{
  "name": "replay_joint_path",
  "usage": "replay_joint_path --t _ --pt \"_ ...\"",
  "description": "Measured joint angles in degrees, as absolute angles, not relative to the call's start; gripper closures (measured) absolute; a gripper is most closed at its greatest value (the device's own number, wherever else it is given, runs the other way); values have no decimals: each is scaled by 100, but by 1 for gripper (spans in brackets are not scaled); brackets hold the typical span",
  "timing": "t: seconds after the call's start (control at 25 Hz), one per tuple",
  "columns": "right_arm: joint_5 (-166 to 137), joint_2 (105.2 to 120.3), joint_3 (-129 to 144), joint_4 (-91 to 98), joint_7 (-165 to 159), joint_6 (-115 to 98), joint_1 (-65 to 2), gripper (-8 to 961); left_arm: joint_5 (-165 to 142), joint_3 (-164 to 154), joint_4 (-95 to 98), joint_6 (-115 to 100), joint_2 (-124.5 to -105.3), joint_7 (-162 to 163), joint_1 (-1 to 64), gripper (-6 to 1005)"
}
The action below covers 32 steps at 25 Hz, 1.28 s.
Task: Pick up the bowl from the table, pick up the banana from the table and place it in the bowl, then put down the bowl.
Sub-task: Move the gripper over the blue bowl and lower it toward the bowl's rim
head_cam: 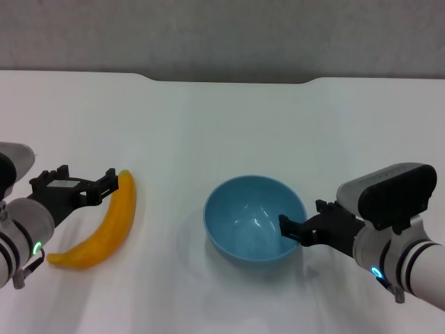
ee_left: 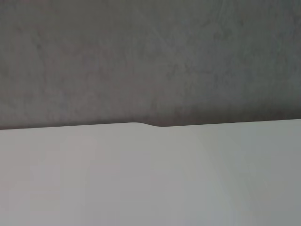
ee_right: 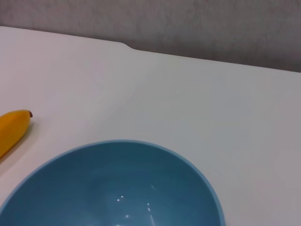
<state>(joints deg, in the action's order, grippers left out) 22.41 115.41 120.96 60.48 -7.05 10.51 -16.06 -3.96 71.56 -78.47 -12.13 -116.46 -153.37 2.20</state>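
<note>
Right end effector (head_cam: 290, 230) open at blue bowl's (head_cam: 254, 219) right rim; left end effector (head_cam: 106, 184) open beside banana (head_cam: 104, 226) (both resting on tabletop (head_cam: 229, 125)).

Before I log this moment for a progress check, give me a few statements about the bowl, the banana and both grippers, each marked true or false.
1. The bowl is empty. True.
2. The banana lies inside the bowl. False: it lies on the table, to the bowl's left and apart from it.
3. The right gripper is at the bowl's right rim, one finger reaching over it into the bowl. True.
4. The left gripper is parked far from the banana. False: its fingers are right at the banana's far end.
5. The bowl lies tipped over on its side. False: it is upright, opening upward.
</note>
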Motion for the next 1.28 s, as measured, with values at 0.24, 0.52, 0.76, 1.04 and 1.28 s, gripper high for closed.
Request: replay_joint_path --t 0.24,0.52,0.76,1.04,1.28 --pt "2241 11548 12102 5934 -813 939 -1633 124 -396 7154 -7849 -1213 -11646 -15337 220 120" --pt "2241 11549 12164 5854 -842 897 -1674 127 -396 7154 -7849 -1213 -11645 -15337 210 119" --pt "2241 11549 12196 5719 -844 712 -1698 267 -396 7154 -7849 -1213 -11646 -15337 208 119" --pt "2244 11548 12259 5617 -917 274 -1620 415 -396 7154 -7849 -1213 -11646 -15337 191 120" --pt "2248 11528 12334 5573 -983 -40 -1525 624 -395 7154 -7849 -1207 -11645 -15337 185 120"
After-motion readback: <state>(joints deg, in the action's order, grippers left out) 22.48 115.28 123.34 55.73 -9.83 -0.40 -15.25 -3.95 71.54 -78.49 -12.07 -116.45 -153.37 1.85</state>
